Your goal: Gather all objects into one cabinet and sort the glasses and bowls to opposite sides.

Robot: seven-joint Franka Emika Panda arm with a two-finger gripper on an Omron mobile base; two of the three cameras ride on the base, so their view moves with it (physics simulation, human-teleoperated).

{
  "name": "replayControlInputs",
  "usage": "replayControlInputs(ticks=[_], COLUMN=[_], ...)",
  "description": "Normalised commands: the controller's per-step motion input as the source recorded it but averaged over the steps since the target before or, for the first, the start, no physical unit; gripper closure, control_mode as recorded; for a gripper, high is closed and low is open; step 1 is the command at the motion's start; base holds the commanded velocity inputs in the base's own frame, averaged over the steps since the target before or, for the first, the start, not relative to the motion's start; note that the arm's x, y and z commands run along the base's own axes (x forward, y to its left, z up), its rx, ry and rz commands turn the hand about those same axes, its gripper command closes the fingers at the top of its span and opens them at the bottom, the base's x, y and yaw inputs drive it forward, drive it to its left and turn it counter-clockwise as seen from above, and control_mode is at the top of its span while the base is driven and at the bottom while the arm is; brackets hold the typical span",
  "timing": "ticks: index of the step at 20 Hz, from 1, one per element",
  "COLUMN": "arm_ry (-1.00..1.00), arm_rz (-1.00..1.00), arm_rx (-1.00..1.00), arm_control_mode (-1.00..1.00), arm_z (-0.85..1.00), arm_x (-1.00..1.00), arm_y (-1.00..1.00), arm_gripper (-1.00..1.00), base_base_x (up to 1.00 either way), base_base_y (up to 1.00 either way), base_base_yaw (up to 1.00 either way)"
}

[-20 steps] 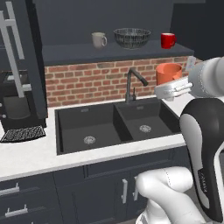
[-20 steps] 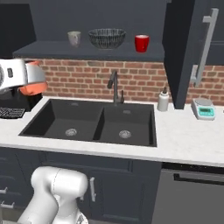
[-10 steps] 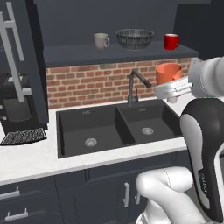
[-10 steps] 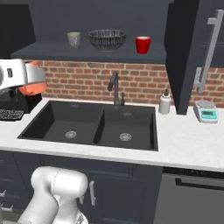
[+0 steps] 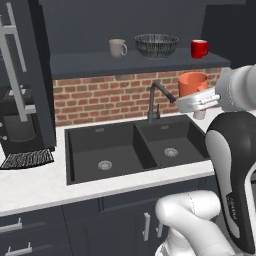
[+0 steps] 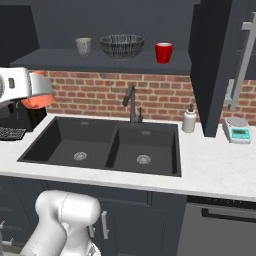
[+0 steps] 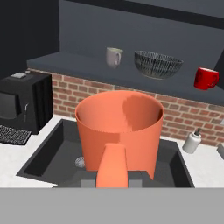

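Note:
My gripper (image 5: pixel 199 101) is shut on the handle of the orange cup (image 5: pixel 192 83), holding it upright in the air above the right side of the sink. From the hand, the cup (image 7: pixel 120 131) is close in front and the fingertips show beside its handle. On the open dark shelf (image 5: pixel 140 64) above the brick wall stand the beige mug (image 5: pixel 118 48) on the left, the dark patterned bowl (image 5: pixel 156 45) in the middle and the red mug (image 5: pixel 199 48) on the right. From the right base the cup (image 6: pixel 38 101) hangs at the far left, below shelf height.
A black double sink (image 5: pixel 135 150) with a dark faucet (image 5: pixel 156 100) lies below the shelf. A coffee machine (image 5: pixel 20 125) stands at the left, a soap bottle (image 6: pixel 189 120) and a small scale (image 6: pixel 236 131) at the right. Tall cabinet doors with silver bar handles (image 6: pixel 241 65) flank the shelf.
Both base views have shifted slightly, so the base has moved a little. The orange cup stays in the gripper at about the same height.

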Motion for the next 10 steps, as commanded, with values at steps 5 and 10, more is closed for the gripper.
replayControlInputs(ticks=[5,10], arm_ry=[0.00,0.00], arm_rz=[0.00,0.00], arm_rx=[0.00,0.00], arm_control_mode=[1.00,1.00], arm_z=[0.00,0.00], arm_x=[0.00,0.00], arm_y=[0.00,0.00], arm_gripper=[1.00,1.00], base_base_x=[0.27,0.28], base_base_y=[0.05,0.11], base_base_yaw=[0.00,0.00])
